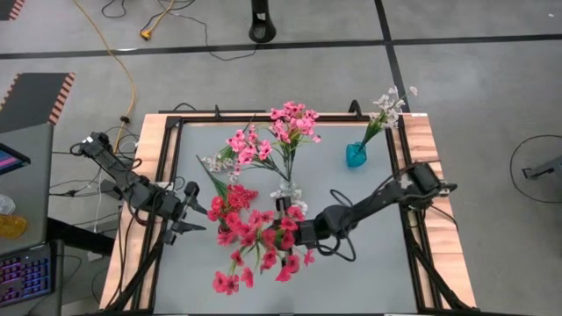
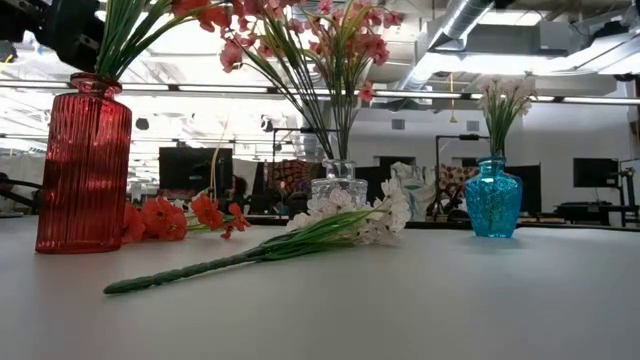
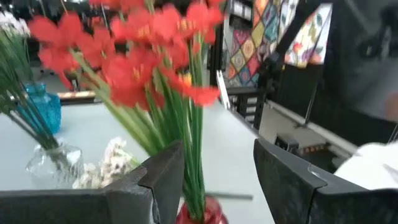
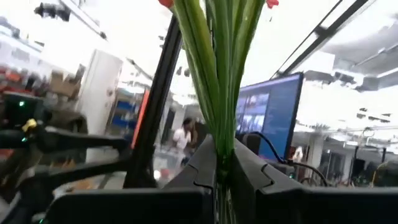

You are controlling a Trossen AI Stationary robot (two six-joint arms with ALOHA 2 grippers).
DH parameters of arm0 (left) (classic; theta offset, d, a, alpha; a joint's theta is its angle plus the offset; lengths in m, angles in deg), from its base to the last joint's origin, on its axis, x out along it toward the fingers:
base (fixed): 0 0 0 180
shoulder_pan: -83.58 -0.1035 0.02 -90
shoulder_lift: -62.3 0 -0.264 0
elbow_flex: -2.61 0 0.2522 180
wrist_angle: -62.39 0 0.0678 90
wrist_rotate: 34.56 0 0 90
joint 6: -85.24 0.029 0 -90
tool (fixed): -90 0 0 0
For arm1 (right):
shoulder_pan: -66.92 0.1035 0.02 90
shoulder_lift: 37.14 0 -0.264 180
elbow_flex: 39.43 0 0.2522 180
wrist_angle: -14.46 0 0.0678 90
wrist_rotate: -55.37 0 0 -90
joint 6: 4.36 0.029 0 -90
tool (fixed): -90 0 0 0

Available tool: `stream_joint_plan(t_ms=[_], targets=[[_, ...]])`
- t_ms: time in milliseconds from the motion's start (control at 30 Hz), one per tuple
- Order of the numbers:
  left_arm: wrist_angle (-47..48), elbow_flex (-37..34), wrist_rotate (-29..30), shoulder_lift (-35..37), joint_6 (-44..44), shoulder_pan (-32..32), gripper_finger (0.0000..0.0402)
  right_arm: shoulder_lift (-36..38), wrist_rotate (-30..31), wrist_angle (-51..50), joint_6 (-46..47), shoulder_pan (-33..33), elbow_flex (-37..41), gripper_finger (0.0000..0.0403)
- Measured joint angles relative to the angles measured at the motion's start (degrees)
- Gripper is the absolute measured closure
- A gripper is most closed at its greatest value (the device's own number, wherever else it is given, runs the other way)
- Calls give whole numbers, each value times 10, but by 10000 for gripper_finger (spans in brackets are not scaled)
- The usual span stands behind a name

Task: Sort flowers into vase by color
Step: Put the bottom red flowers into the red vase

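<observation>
A bunch of red flowers [image 1: 255, 233] spreads over the near middle of the table, with my right gripper [image 1: 297, 233] shut on its green stems [image 4: 217, 74]. In the low view, stems enter the neck of a ribbed red vase [image 2: 85, 165] that stands on the table. My left gripper [image 1: 186, 215] hovers level just left of that vase [image 3: 199, 214], open, with nothing between its fingers [image 3: 165, 174]. A white sprig [image 2: 300, 235] and a few red blossoms [image 2: 180, 215] lie loose on the table. My right gripper pinches a bundle of several green stems [image 4: 219, 134] between its two fingers, well below the blossoms. The fingers come from the table's right side, slanting upward, and lie across the stems. The stems rise upright past the fingers. Whether these same stems reach into the vase, I cannot tell.
A clear glass vase [image 1: 288, 189] with pink flowers stands mid-table, behind the red bunch. A blue vase [image 1: 356, 155] with white flowers stands at the far right. More white and pink sprigs [image 1: 230, 158] lie at the far left. Bare tabletop [image 1: 378, 263] lies at the near right.
</observation>
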Motion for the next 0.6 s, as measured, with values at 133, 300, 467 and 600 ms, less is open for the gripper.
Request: stream_joint_plan(t_ms=[133, 300, 467, 600], targets=[[-46, 0, -6, -19, 19, 0, 221, -43, 0, 75, 41, -17, -2, 353], [-95, 0, -8, -61, 34, 0, 221, -84, 0, 79, 92, -32, -31, 353], [-135, 1, -19, -102, 45, 0, 221, -120, -3, 78, 90, -34, -70, 353], [-140, 2, -20, -118, 45, 0, 221, -132, -6, 80, 53, -32, -94, 353]])
